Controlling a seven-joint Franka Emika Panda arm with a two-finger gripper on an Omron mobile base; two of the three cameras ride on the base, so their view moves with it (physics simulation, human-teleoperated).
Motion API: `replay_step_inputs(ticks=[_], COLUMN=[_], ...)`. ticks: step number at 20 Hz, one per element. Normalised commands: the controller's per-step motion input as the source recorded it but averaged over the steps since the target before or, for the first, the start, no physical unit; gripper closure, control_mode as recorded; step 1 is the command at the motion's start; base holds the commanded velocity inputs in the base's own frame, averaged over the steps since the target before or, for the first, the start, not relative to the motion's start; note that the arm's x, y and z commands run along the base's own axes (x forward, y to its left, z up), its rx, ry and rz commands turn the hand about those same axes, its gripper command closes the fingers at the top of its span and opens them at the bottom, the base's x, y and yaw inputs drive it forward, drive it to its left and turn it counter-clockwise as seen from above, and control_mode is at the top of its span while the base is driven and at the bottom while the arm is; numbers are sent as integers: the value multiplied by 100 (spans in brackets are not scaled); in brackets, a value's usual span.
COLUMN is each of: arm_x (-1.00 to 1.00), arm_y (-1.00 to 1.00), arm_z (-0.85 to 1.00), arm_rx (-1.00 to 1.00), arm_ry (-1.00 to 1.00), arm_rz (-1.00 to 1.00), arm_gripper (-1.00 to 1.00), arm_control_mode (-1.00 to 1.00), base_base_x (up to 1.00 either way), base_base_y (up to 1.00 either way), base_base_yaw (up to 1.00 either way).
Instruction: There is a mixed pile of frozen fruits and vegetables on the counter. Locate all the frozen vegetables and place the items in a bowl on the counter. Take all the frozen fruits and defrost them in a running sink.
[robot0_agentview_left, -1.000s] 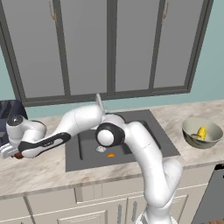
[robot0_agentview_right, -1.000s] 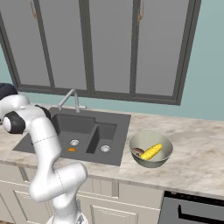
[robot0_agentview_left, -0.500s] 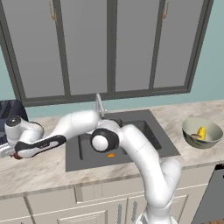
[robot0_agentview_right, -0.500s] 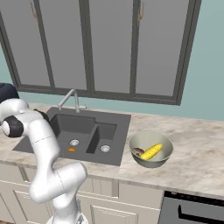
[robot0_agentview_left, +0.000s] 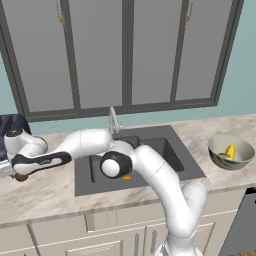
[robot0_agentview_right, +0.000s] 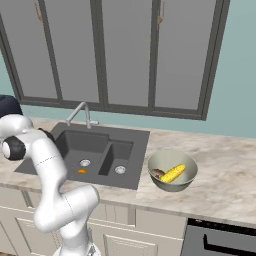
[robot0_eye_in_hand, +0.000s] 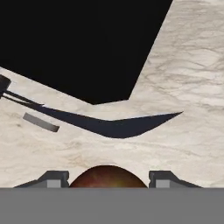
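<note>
brown fruit (robot0_eye_in_hand: 108, 176): dark reddish-brown, round, on the counter (robot0_agentview_left: 50, 190) at the far left, near the toaster; in the hand view it sits between the two finger tips; in the left base view a bit of it (robot0_agentview_left: 20, 177) peeps from under the hand
gripper (robot0_eye_in_hand: 108, 179): reached far left over the counter, one finger tip on either side of the brown fruit; whether the tips touch it I cannot tell
orange (robot0_agentview_left: 127, 177): lies in the large basin of the sink (robot0_agentview_left: 165, 150), near the drain; seen too in the right base view (robot0_agentview_right: 81, 171)
bowl (robot0_agentview_right: 187, 172): on the counter right of the sink, well apart from the gripper
corn (robot0_agentview_right: 173, 173): lies in the bowl, tilted against its wall; yellow also in the left base view (robot0_agentview_left: 230, 151)
mushroom (robot0_agentview_right: 158, 173): small brown cap in the bowl, just beside the corn
toaster (robot0_agentview_left: 11, 125): dark blue, at the left edge behind the arm
faucet (robot0_agentview_left: 114, 120): silver, behind the sink
</note>
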Motion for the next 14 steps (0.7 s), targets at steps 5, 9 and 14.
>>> replay_step_inputs(ticks=[5,9,14], arm_x=[-5,-7,-8], arm_y=[-18,-29,-40], arm_z=[26,36,27], arm_rx=[-2,-5,-4], arm_ry=[10,7,5], arm_rz=[-2,0,0], arm_gripper=[100,100,100], arm_control_mode=[-100,-100,-100], base_base_x=[0,0,0], base_base_y=[0,0,0], base_base_yaw=[0,0,0])
